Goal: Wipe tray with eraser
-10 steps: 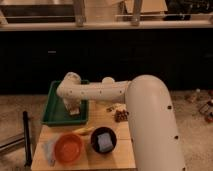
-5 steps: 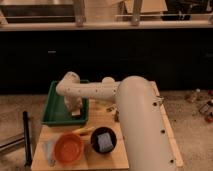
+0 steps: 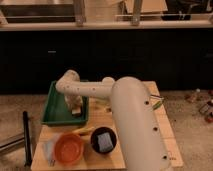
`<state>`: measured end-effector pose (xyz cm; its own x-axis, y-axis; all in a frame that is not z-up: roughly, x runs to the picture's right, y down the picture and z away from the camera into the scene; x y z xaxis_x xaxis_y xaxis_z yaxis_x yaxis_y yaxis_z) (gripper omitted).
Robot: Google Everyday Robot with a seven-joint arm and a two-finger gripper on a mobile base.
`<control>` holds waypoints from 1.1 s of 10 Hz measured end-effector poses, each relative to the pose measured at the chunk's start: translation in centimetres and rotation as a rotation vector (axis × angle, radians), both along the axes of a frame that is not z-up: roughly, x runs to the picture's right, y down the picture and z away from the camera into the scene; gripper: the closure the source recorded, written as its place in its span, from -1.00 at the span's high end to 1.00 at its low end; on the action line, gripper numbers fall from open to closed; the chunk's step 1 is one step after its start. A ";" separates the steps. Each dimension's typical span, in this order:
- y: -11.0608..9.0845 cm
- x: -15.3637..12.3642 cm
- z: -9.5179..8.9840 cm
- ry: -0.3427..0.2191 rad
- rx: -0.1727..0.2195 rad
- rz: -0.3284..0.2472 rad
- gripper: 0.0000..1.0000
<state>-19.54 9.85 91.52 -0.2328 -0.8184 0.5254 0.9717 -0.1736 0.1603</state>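
The green tray (image 3: pixel 54 111) lies at the table's back left. My gripper (image 3: pixel 75 107) hangs down from the white arm (image 3: pixel 95 90) into the tray's right half, close to its front right corner. A small pale tan block, the eraser (image 3: pixel 76 112), shows at the gripper's tip, low on the tray floor. The gripper looks shut on it. The eraser's underside is hidden.
An orange bowl (image 3: pixel 69 148) and a black bowl holding a grey-blue pad (image 3: pixel 103 141) stand at the front of the wooden table (image 3: pixel 167 145). A yellow item (image 3: pixel 82 131) lies between them and the tray. A black pole (image 3: pixel 26 136) stands left of the table.
My gripper has moved a little to the right and toward the tray's front edge, with the eraser at its tip. The big arm link has swung left.
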 end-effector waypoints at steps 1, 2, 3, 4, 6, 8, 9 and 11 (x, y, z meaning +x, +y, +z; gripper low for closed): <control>-0.2 -0.9 -0.1 -0.011 0.007 -0.011 -0.94; -0.3 -1.3 -0.1 -0.019 0.011 -0.019 -0.94; -0.4 -2.0 -0.2 -0.034 0.014 -0.031 -0.94; -0.5 -2.7 -0.6 -0.055 0.016 -0.048 -0.94; 0.3 -4.1 -1.6 -0.102 0.010 -0.085 -0.94; 1.2 -4.2 -2.6 -0.130 0.004 -0.119 -0.94; 1.8 -4.1 -3.0 -0.136 -0.001 -0.135 -0.94; 2.6 -2.7 -3.1 -0.122 -0.017 -0.151 -0.94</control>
<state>-22.26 12.48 88.47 -0.4146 -0.7605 0.4997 0.9082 -0.3117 0.2793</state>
